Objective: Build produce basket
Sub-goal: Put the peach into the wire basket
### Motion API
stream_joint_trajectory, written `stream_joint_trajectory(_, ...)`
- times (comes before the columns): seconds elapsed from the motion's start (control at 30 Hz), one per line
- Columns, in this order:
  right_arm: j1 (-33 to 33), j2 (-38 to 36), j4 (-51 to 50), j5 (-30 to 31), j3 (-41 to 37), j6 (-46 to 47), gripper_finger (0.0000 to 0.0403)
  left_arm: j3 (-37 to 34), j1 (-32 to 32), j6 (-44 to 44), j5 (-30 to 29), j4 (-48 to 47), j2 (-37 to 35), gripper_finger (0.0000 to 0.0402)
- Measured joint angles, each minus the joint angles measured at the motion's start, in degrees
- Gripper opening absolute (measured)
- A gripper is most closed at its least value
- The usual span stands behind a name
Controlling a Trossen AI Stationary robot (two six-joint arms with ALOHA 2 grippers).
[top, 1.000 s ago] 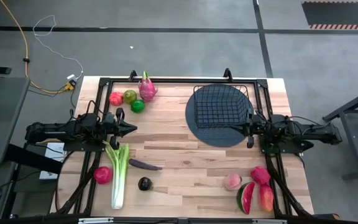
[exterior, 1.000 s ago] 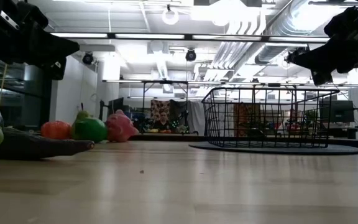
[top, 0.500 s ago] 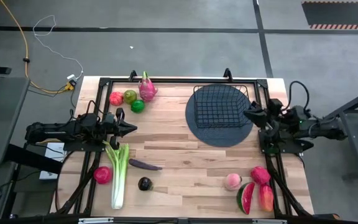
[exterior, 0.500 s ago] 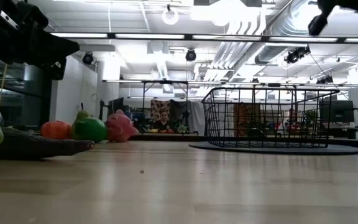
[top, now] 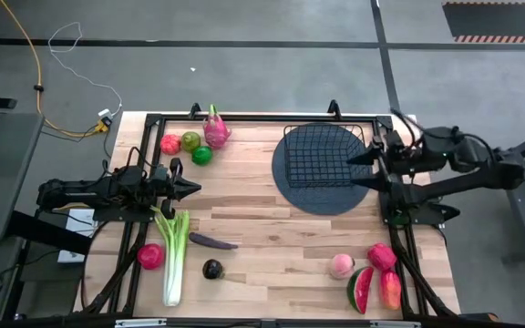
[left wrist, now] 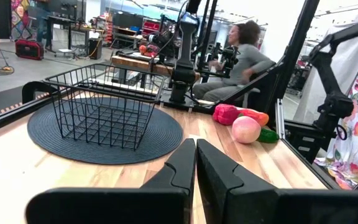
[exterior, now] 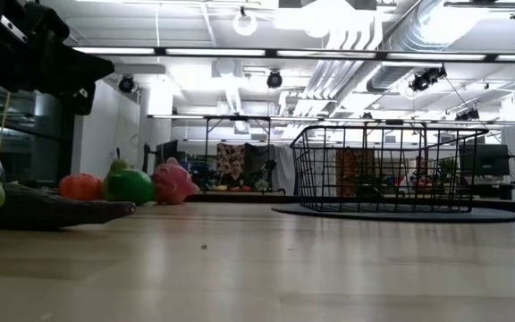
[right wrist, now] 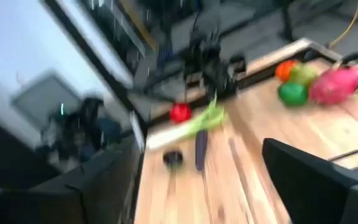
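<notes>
The right gripper (top: 365, 169), fingers spread apart, has swung up beside the empty black wire-mesh basket (top: 324, 153) on its dark round mat (top: 290, 187). Left gripper (top: 192, 189) waits, closed. No produce loaded yet.

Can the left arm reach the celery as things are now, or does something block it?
Probably yes. The left gripper, fingers shut, hangs just above the leafy end of the celery. The eggplant and a red round fruit lie beside the stalk, not over it.
</notes>
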Motion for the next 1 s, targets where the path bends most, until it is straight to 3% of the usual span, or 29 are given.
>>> stream_joint_trajectory(0.23, 1.3, 10.7, -13.8, -11.7, 14.0, -0.1, 0.0362, 0.0, 0.0, 0.0, 0.0, 0.0, 0.0, 0.0005)
stream_joint_trajectory(0.4, 4.8, 17.5, -25.4, -11.0, 21.3, 0.3, 0.0362, 0.0, 0.0, 0.0, 0.0, 0.0, 0.0, 0.0005)
stream_joint_trajectory(0.53, 7.4, 22.2, -32.0, -9.8, 24.9, 6.2, 0.0362, 0.0, 0.0, 0.0, 0.0, 0.0, 0.0, 0.0005)
stream_joint_trajectory(0.8, 13.7, 31.2, -42.9, -7.7, 22.9, 26.9, 0.0362, 0.0, 0.0, 0.0, 0.0, 0.0, 0.0, 0.0005)
stream_joint_trajectory(1.0, 19.4, 38.0, -42.4, -7.8, 19.0, 42.4, 0.0362, 0.0, 0.0, 0.0, 0.0, 0.0, 0.0, 0.0005)
